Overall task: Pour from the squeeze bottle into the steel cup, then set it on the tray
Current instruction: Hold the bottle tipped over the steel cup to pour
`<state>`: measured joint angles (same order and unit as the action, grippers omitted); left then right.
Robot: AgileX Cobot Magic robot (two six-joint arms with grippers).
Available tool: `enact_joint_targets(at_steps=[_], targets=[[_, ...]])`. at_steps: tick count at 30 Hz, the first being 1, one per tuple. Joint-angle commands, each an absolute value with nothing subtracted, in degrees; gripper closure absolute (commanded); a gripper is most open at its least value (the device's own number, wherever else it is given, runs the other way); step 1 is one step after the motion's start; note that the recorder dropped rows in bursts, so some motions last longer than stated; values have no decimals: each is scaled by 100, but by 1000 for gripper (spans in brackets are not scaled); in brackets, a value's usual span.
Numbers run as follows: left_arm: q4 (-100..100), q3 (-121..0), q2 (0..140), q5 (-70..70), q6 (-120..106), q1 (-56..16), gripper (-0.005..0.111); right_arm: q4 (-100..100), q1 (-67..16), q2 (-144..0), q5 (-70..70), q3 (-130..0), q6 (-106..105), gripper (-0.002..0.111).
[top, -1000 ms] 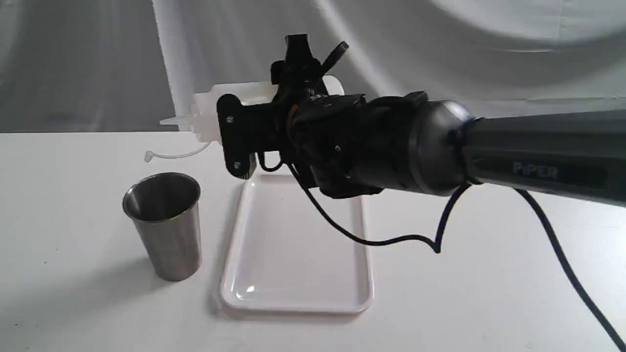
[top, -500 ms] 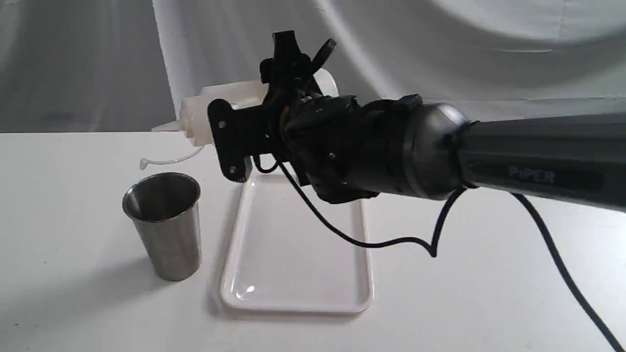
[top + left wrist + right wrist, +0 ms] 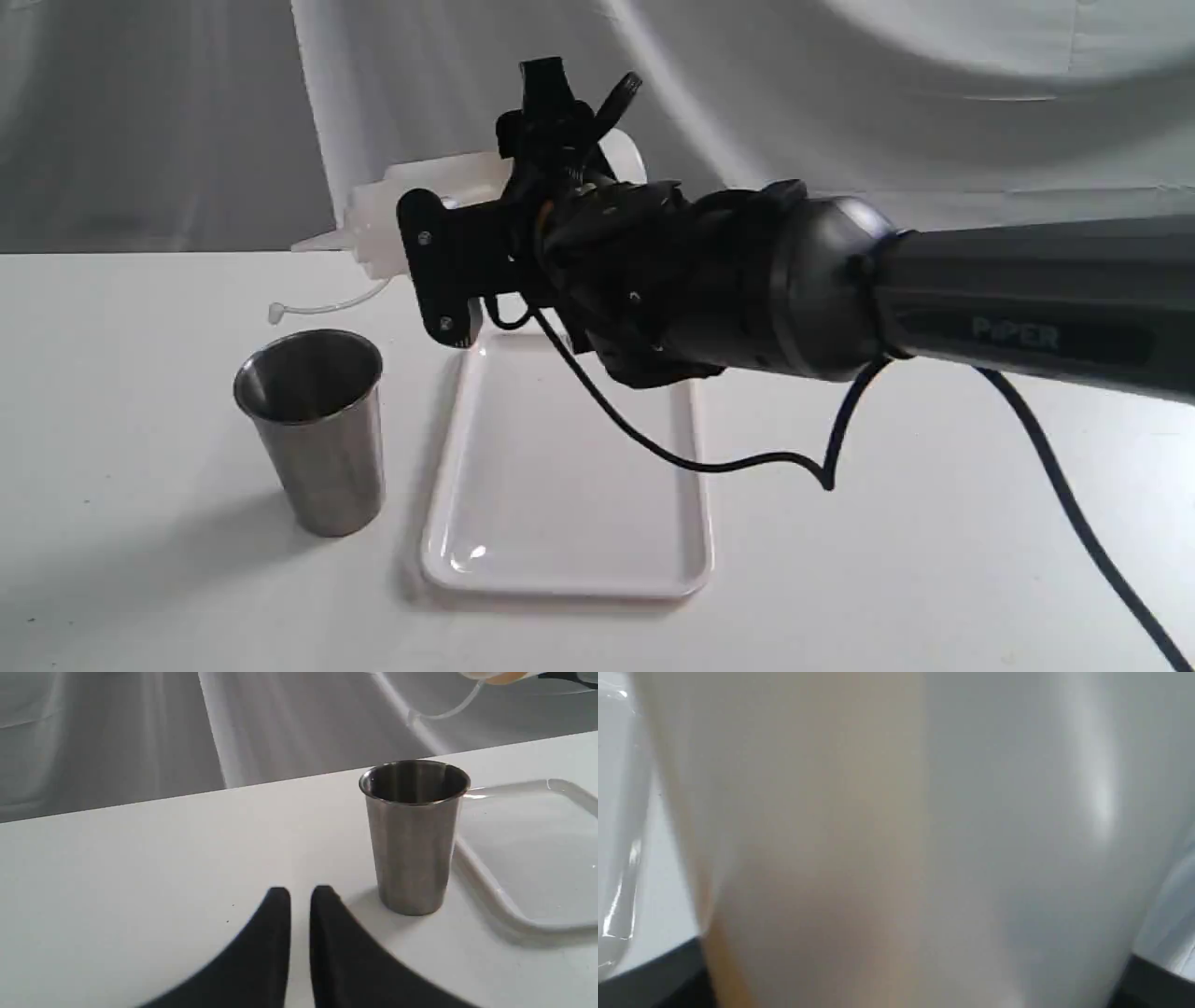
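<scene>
Clamping the squeeze bottle [image 3: 437, 183] sideways, right hand [image 3: 448, 229], seemingly above tray [image 3: 560, 571].

Right end effector [image 3: 431, 241] black, silver screws [image 3: 425, 239]; grey arm tube [image 3: 1027, 299] marked PIPER; black cable [image 3: 747, 462].

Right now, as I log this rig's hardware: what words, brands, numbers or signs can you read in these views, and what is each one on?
"PiPER": pale lettering on the dark band of the right arm's forearm, exterior view; faint but legible.
No lettering shows on the squeeze bottle, the steel cup or the tray.
Neither wrist view shows any text.
</scene>
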<state>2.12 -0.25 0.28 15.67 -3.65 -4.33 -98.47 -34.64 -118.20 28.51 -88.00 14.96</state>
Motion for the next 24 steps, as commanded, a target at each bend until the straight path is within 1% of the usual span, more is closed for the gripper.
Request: enact_joint_targets(at_steps=[1,7,24], targets=[[233,0,0,1522,-348,-466,98,-9995,-3480,-11750,3060,-8847,1504,108],[233,0,0,1522,-348,-466,98,-9995,-3480,-11760,3421,-8847,1290,108],[233,0,0,1522,-348,-466,98,-9995,-3539,-11760,3356,-8847,746,108]])
